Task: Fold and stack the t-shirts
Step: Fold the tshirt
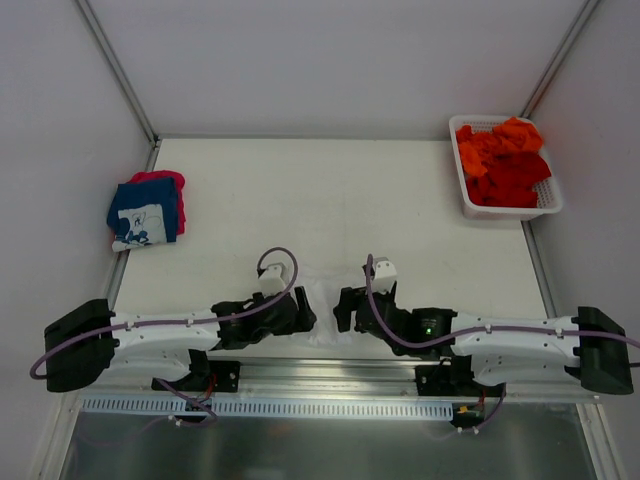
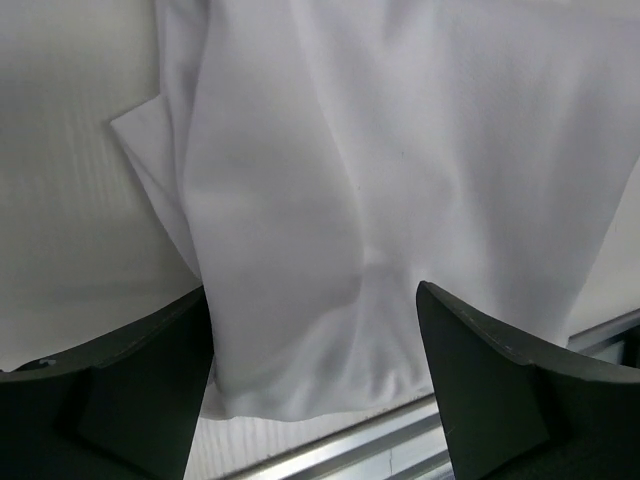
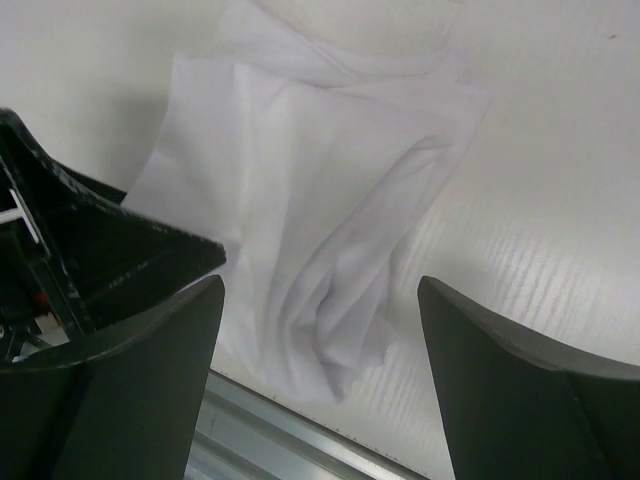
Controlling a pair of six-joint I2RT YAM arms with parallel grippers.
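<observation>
A plain white t-shirt [image 1: 322, 300] lies crumpled at the table's near edge, between my two grippers. In the left wrist view the white t-shirt [image 2: 400, 150] fills the gap between the fingers of my left gripper [image 2: 312, 288], which stands open astride its hem. My right gripper [image 3: 320, 280] is open too, over a bunched fold of the white t-shirt [image 3: 300, 150]. At the far left a folded navy t-shirt with white print [image 1: 140, 212] rests on a pink-red one [image 1: 165, 180]. Orange and red t-shirts [image 1: 505, 160] are heaped in the basket.
The white lattice basket [image 1: 552, 200] stands at the back right corner. A metal rail [image 2: 400, 425] runs along the table's near edge just below the cloth, and the same rail [image 3: 280, 440] shows in the right wrist view. The left gripper's black body [image 3: 80, 240] sits close to my right fingers.
</observation>
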